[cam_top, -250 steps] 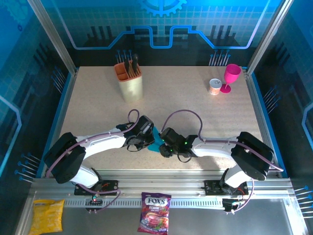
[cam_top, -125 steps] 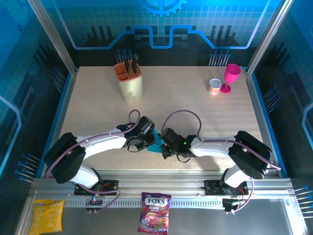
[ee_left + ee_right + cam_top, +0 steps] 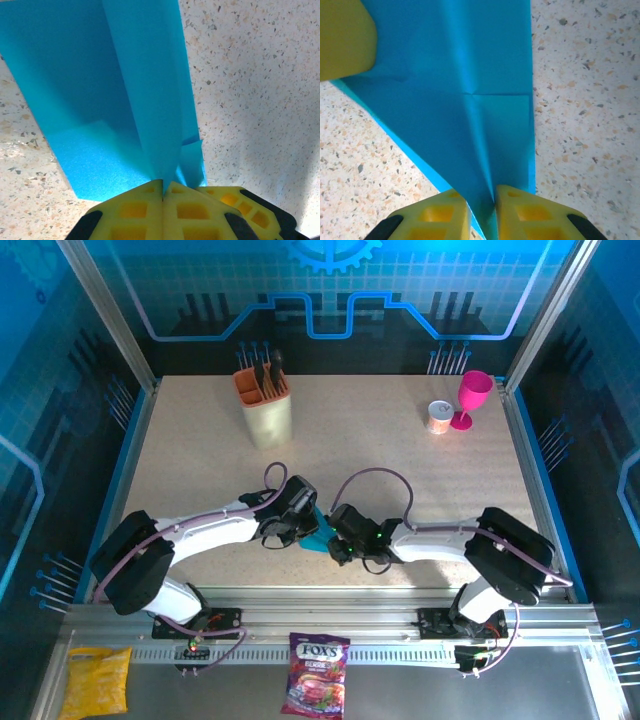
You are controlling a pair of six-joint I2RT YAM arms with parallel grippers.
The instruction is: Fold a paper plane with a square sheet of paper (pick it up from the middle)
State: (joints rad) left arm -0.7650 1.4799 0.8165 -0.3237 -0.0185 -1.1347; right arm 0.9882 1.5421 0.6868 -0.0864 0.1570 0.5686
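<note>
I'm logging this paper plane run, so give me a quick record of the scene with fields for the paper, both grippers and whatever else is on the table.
Paper: cyan-blue, partly folded, creased, at the table's near middle
Left gripper: shut on a raised fold of the paper
Right gripper: closing on the paper from the opposite side
Far table: utensil holder, pink goblet, small can

**Robotics laboratory test cell.** The speckled table (image 3: 400, 470) stood inside an enclosure of aluminium posts (image 3: 105, 310) and blue panels, the back panel (image 3: 330, 255) bearing a gear emblem. The left arm (image 3: 200, 530) and right arm (image 3: 450, 538) were mounted on a slotted rail (image 3: 330, 625) at the table's near edge. Props, namely a holder (image 3: 266, 418), goblet (image 3: 472, 398) and can (image 3: 438, 417), stood near the far corners.
</note>
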